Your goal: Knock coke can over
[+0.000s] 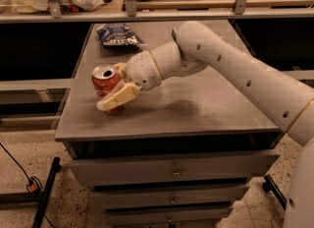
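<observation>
1. The coke can point(104, 80) stands upright near the front-left corner of the grey table point(206, 109), silver top showing.
2. I judge it light and thin-walled, slick on the sides, and top-heavy enough to tip easily. A push high on the wall, near the rim, should topple it; low contact would likely just slide it.
3. The gripper point(112, 87) sits at the can with its jaws around it, one finger point(119, 97) lying across the can's lower front, the other behind it. I can't tell whether either pad presses the metal.
4. The arm point(235, 70) reaches in from the right, low over the tabletop.
5. A blue snack bag point(117, 34) lies at the back, well apart from the can.
</observation>
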You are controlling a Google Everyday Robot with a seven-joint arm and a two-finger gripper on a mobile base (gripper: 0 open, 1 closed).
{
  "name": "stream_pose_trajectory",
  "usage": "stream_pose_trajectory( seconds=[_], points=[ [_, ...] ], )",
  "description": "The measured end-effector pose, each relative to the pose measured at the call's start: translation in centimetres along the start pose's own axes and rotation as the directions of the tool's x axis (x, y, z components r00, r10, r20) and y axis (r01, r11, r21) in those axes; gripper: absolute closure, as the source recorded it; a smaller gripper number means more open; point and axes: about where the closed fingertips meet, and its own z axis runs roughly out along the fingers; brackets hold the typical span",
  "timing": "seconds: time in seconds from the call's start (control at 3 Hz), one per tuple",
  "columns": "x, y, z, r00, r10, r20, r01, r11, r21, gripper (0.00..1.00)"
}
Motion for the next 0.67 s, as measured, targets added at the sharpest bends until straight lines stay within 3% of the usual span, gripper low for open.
stream_pose_trajectory(
  seconds=[0.33,0.67],
  points=[
    [0.3,-0.2,-0.2,0.999,0.031,0.01,-0.031,0.9995,0.008,0.53],
    [0.1,-1.4,-2.4,0.998,0.053,-0.023,-0.051,0.9962,0.071,0.56]
  ],
)
